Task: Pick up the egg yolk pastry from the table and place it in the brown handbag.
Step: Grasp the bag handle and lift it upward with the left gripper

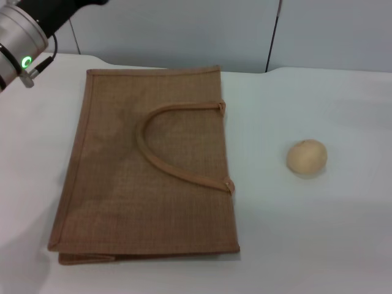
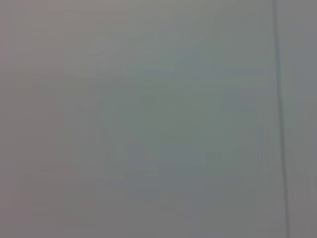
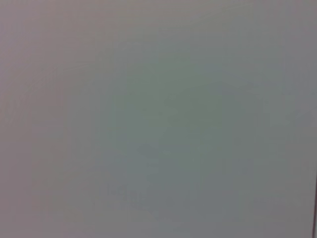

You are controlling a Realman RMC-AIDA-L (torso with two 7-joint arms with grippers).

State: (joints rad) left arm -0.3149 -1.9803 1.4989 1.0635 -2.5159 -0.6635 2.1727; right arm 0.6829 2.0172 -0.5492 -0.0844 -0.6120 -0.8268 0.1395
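Observation:
The egg yolk pastry (image 1: 307, 157), a small round pale tan ball, sits on the white table (image 1: 306, 245) to the right of the brown handbag (image 1: 147, 177). The handbag lies flat at centre left, its tan loop handle (image 1: 177, 165) resting on top and its opening side facing the pastry. Part of my left arm (image 1: 21, 33) shows at the top left corner, above and behind the bag; its gripper is out of view. My right arm and gripper are out of view. Both wrist views show only a plain grey surface.
A grey wall (image 1: 184, 30) with a dark vertical seam (image 1: 272, 33) stands behind the table's far edge. The white table extends to the right of and in front of the pastry.

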